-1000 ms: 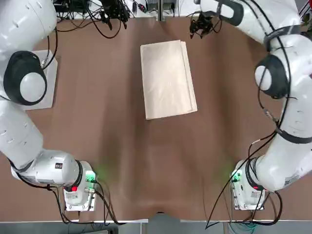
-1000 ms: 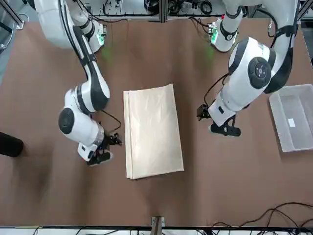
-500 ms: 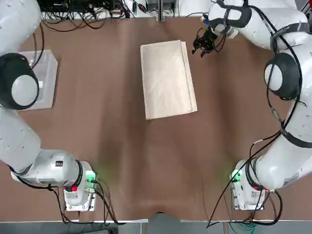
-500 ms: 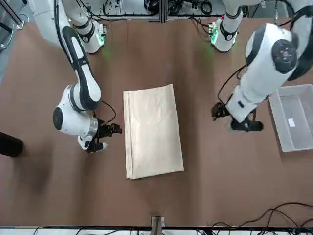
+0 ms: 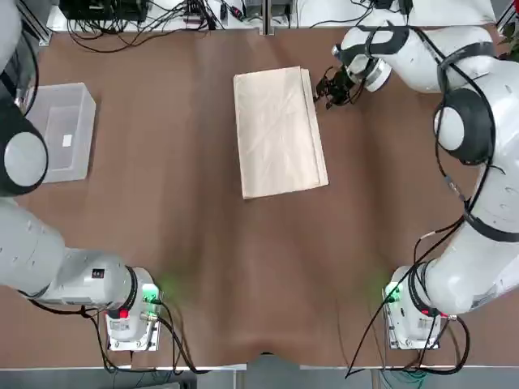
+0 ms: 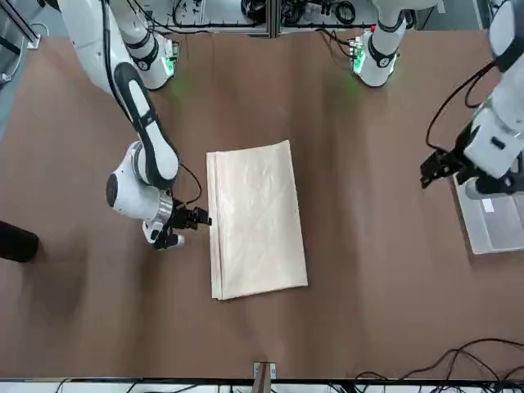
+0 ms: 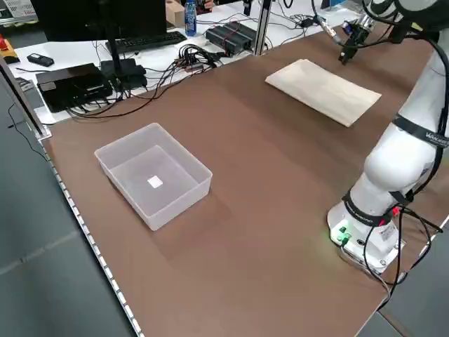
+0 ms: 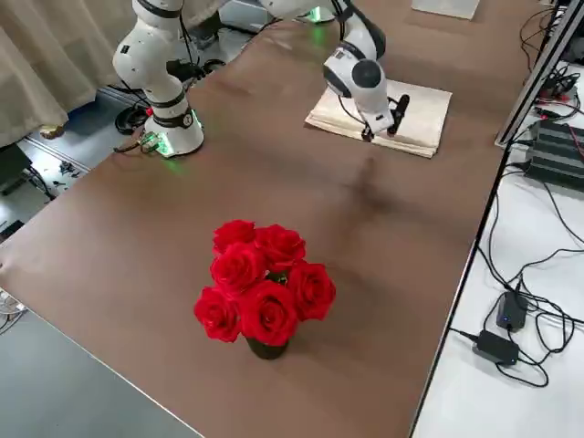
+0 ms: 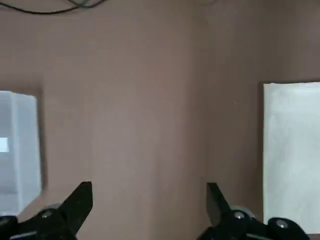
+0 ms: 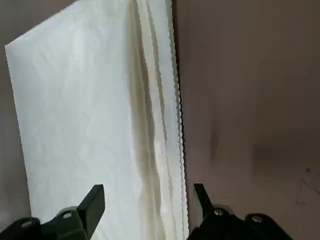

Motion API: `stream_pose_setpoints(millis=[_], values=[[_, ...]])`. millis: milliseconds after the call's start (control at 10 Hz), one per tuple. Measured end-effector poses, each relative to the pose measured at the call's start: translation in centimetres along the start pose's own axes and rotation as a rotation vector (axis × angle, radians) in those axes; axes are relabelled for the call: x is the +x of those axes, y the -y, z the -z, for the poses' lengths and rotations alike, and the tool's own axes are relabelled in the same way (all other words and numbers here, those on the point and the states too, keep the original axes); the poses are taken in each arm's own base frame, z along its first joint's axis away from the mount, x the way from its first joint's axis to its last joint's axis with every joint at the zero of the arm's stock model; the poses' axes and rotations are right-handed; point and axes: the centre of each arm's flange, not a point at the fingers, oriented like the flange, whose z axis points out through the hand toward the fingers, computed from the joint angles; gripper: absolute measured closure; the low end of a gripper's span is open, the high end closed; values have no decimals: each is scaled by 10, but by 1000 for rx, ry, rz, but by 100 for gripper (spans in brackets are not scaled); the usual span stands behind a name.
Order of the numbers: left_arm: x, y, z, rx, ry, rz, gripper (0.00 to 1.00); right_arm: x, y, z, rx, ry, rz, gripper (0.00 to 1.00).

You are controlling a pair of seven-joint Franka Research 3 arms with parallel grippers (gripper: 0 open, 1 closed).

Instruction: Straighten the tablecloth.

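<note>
Clearly we are at the approach step. At the left of the overhead picture sits the clear bin (image 5: 61, 130); the white slip inside is too small to read. Our left gripper (image 9: 148, 190) hangs near it, fingers apart and empty. Upper middle, the tablecloth (image 5: 278, 130) lies folded into a narrow rectangle. Just right of it, our right gripper (image 5: 328, 87) sits beside the stacked edges, fingers apart, holding nothing. Next, we judge, it must pinch the top layer and draw it outward. Other writing shows on an arm's black strap.
</note>
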Motion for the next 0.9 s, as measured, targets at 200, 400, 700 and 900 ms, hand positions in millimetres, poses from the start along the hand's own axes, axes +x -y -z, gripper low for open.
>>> stream_pose_setpoints(millis=[200, 400, 700, 900], values=[[-13, 27, 16, -11, 2, -25, 0, -5, -12, -19, 15, 14, -9, 20], [-23, 41, 17, -25, 40, -64, 0, -8, -3, -26, 28, 10, -11, 20], [-24, 42, 14, -26, 52, -71, 0, -13, 14, -42, 17, -17, 0, 20], [-23, 44, 15, -26, 49, -68, 0, -9, 9, -44, 15, -22, -6, 20]])
